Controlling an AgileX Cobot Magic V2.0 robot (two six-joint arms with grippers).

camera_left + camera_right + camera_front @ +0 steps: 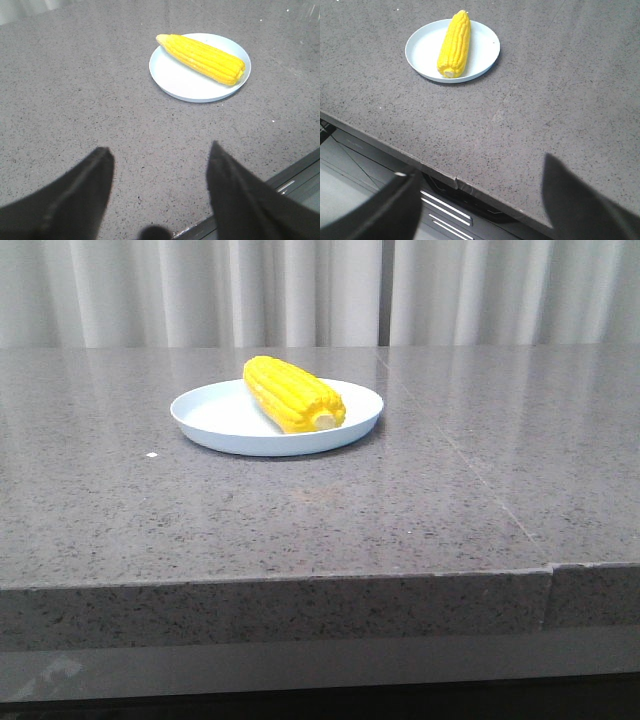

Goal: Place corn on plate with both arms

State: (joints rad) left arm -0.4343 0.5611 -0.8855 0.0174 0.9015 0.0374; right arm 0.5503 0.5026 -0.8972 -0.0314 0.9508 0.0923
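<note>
Your ridged, bright yellow corn cob (pixel 293 393) lies diagonally across the smooth, round, pale blue plate (pixel 215 418) on the speckled grey stone worktop (pixel 300 510). Both black grippers, left (pixel 160 160) and right (pixel 480 185), hold their fingers spread, empty, well apart from it.

We see only the finger ends of the left gripper (pixel 160 155) and right gripper (pixel 480 175), both blurred and cropped.

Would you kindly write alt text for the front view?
A yellow corn cob lies on a pale blue plate set on a grey speckled stone table, its pale cut end toward the camera. Pale curtains hang behind; no grippers show.
</note>
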